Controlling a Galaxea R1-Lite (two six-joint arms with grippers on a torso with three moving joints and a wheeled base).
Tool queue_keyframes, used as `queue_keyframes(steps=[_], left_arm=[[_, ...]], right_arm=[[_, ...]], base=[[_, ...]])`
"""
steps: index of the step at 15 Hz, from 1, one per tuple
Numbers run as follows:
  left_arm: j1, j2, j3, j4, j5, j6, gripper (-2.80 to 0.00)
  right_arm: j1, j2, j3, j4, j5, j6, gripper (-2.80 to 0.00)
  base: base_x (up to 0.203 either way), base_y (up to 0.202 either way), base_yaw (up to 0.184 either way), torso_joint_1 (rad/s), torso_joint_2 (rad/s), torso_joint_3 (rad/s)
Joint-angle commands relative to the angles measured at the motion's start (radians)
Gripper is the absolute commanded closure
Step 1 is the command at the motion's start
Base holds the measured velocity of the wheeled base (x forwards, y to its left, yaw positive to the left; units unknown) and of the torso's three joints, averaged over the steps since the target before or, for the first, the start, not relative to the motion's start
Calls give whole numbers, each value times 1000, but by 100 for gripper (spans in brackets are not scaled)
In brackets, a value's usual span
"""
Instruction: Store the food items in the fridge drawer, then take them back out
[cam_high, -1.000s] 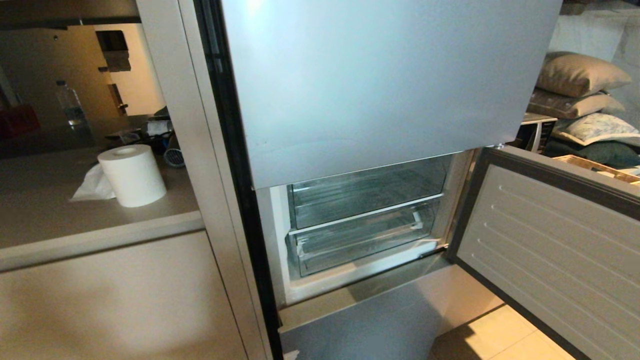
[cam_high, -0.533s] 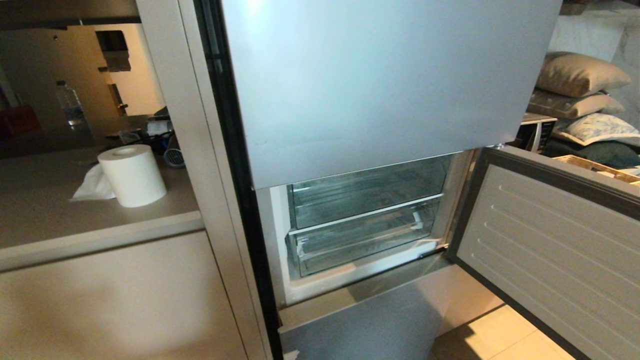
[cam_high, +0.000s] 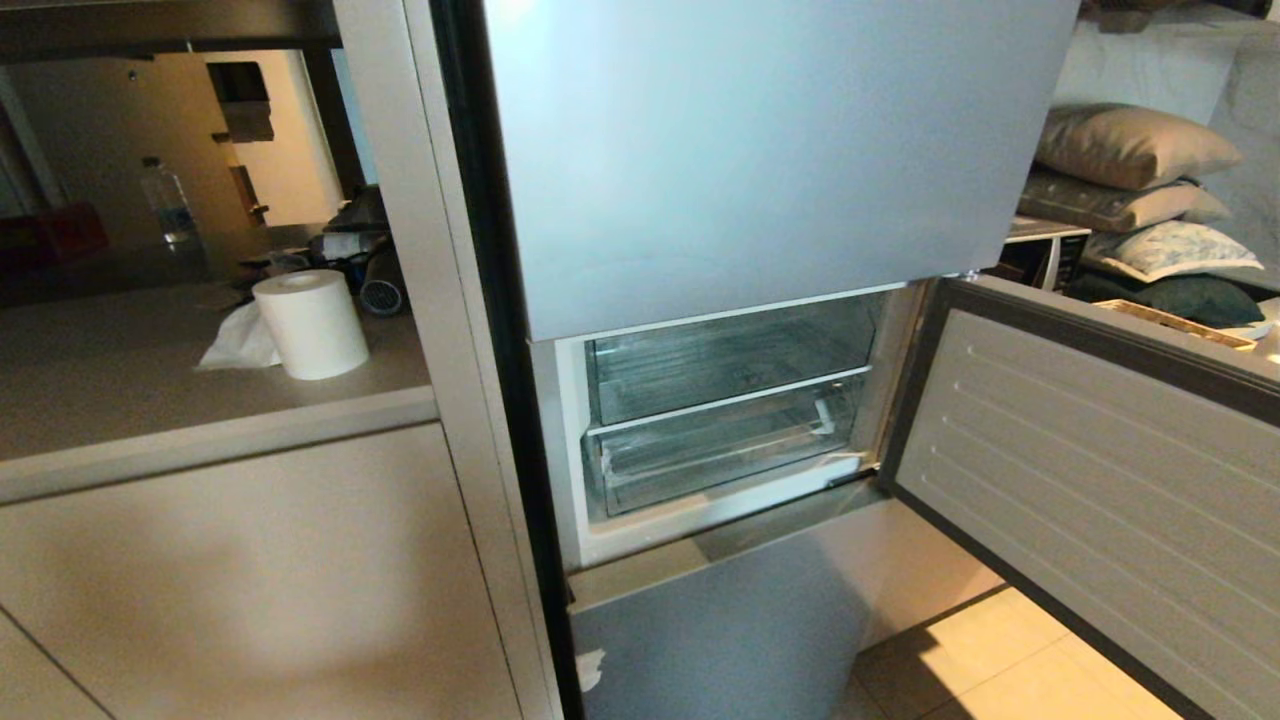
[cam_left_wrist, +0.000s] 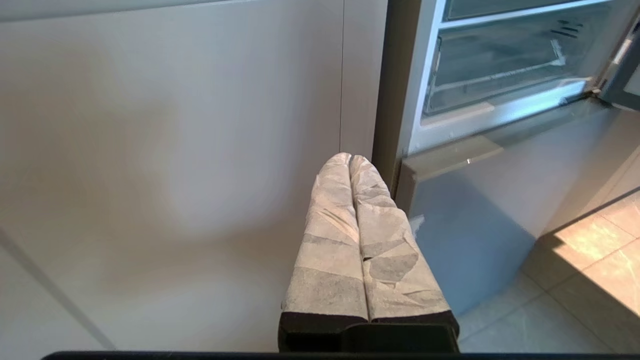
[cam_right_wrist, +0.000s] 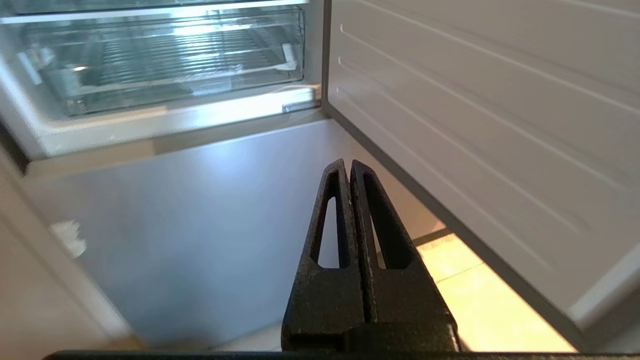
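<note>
Fridge drawer (cam_high: 720, 455): pushed in, seemingly empty. Both grippers, left (cam_left_wrist: 350, 159) and right (cam_right_wrist: 348, 162), pressed together, idle; back away from its front wall.

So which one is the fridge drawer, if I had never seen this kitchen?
Start at the tall silver fridge with its lower door swung open to the right. Inside the lit opening two clear bins are stacked. The fridge drawer is the lower one, wide and shallow with a ribbed bottom, directly under the upper clear compartment and its white strip.
</note>
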Motion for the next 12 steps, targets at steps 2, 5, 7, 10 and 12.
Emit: queue_keyframes(steps=[2, 5, 7, 10, 12], left_arm=[[0, 1, 2, 0, 0, -1, 0], [0, 1, 2, -1, 0, 1, 0], [0, 1, 2, -1, 0, 1, 0], [0, 1, 2, -1, 0, 1, 0], [0, 1, 2, -1, 0, 1, 0]], right_arm=[[0, 1, 0, 0, 0, 0, 0], [0, 0, 0, 0, 0, 0, 0], [0, 0, 0, 0, 0, 0, 0], [0, 0, -2, 1, 3, -12, 0], [0, 0, -3, 5, 2, -8, 0]], base=[[-195, 0, 3, 1, -3, 4], [-196, 0, 3, 2, 5, 1], [-194, 0, 0, 2, 4, 3], [-85, 0, 1, -2, 1, 2], [0, 0, 0, 0, 0, 0]])
